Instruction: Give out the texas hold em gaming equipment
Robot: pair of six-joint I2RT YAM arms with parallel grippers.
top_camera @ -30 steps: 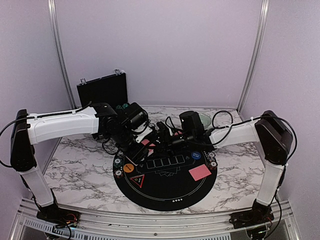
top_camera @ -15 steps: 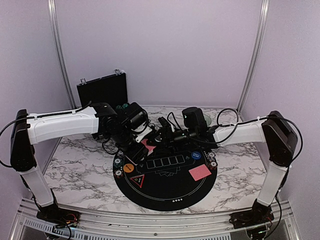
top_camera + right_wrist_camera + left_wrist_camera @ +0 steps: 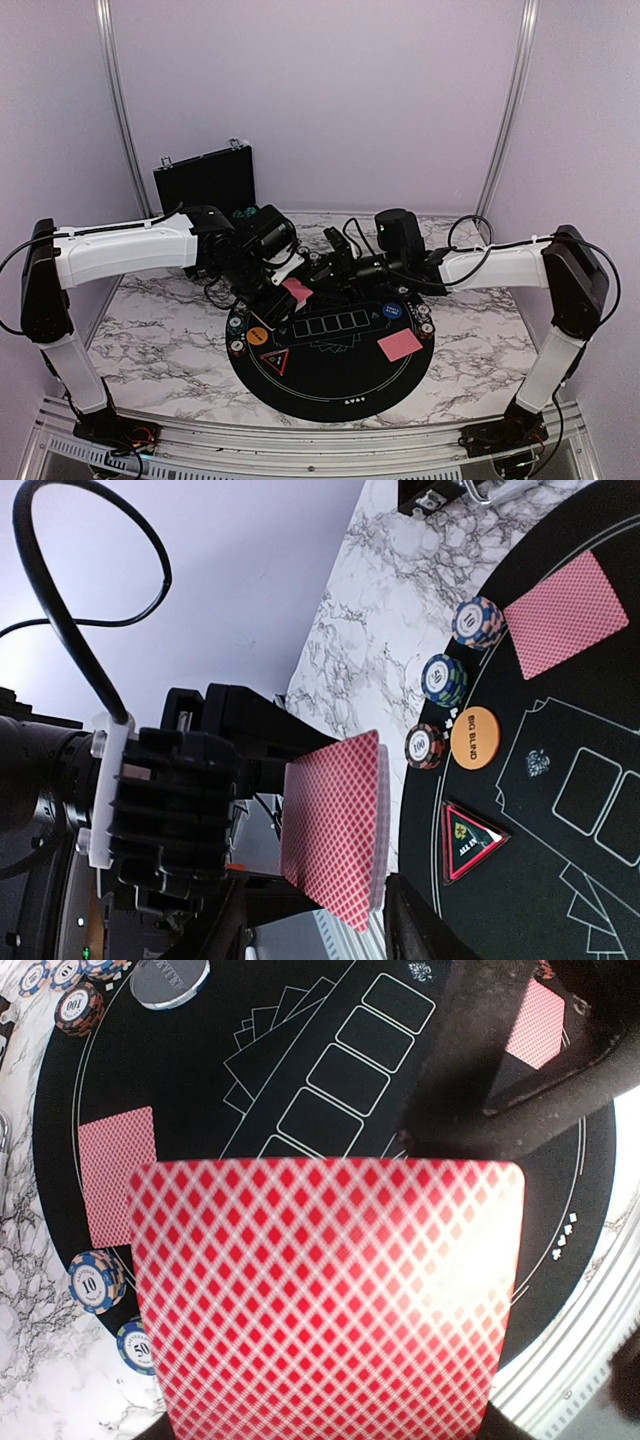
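Observation:
My left gripper (image 3: 284, 288) is shut on a deck of red-backed playing cards (image 3: 325, 1300), holding it above the far left of the round black poker mat (image 3: 330, 385). My right gripper (image 3: 325, 925) has drawn back from the deck (image 3: 335, 825); its fingers have a gap still showing, so it is open. One card (image 3: 400, 345) lies face down on the mat's right side, another (image 3: 565, 615) at its far left. Striped chip stacks (image 3: 445, 678) and an orange Big Blind button (image 3: 474, 737) sit along the left rim, a blue button (image 3: 392, 311) on the right.
A black hard case (image 3: 205, 178) stands open at the back left on the marble table (image 3: 150, 330). A red-edged triangular All In marker (image 3: 276, 360) lies on the mat's left. More chips (image 3: 427, 320) sit at the mat's right rim. Cables loop over both wrists.
The right arm has drawn back to the right, away from the deck. The left arm and deck have not moved.

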